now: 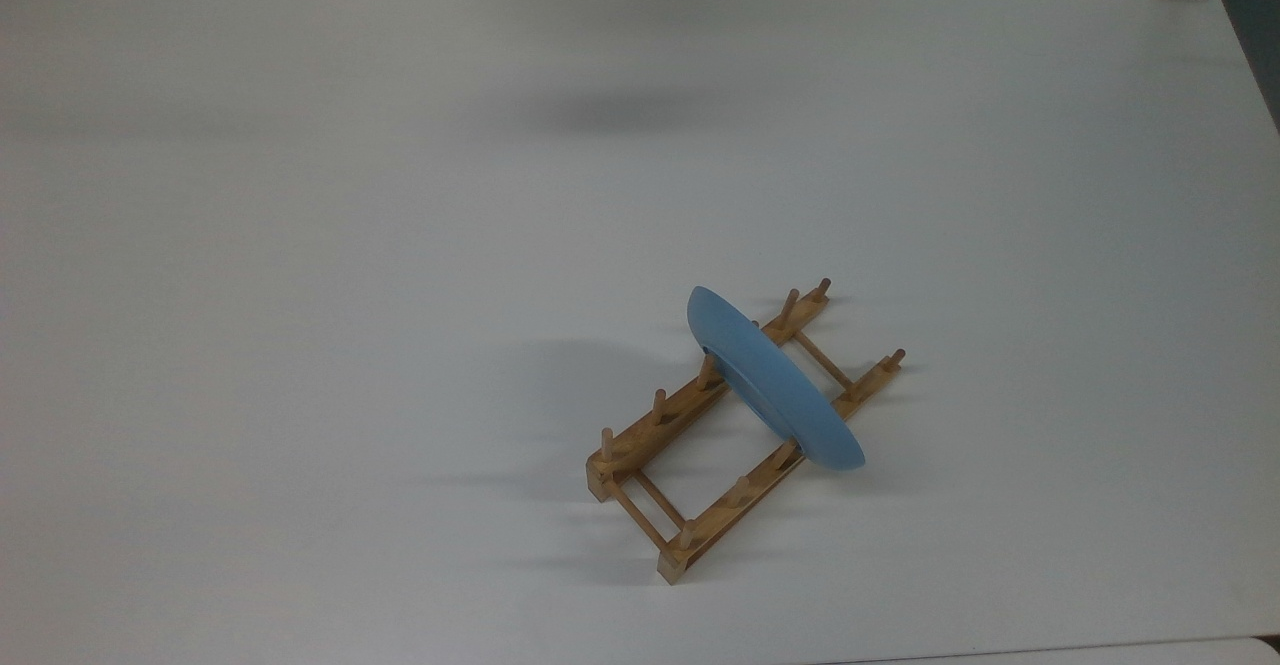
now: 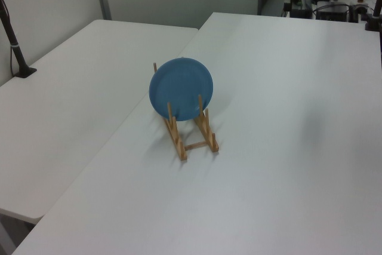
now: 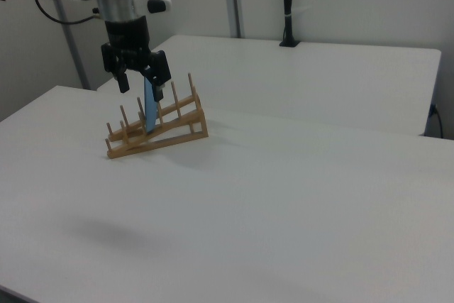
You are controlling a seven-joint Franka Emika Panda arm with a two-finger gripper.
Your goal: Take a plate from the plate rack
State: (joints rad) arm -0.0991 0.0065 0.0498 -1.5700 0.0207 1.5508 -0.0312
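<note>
Plate (image 1: pixel 770 377): light blue, standing on edge between the pegs of the wooden plate rack (image 1: pixel 690 445), toward the top view's right end of it. Rack: on your white desk (image 1: pixel 300 295). Gripper (image 3: pixel 142 84): in the right view, spread fingers only seem to overlap the plate's top, being high up and well away from it, grasping nothing.

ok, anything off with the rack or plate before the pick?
Nothing stands out. The round light-blue plate stands on edge between the pegs of the light-brown wooden plate rack, which sits flat on the white table. No damage visible.
</note>
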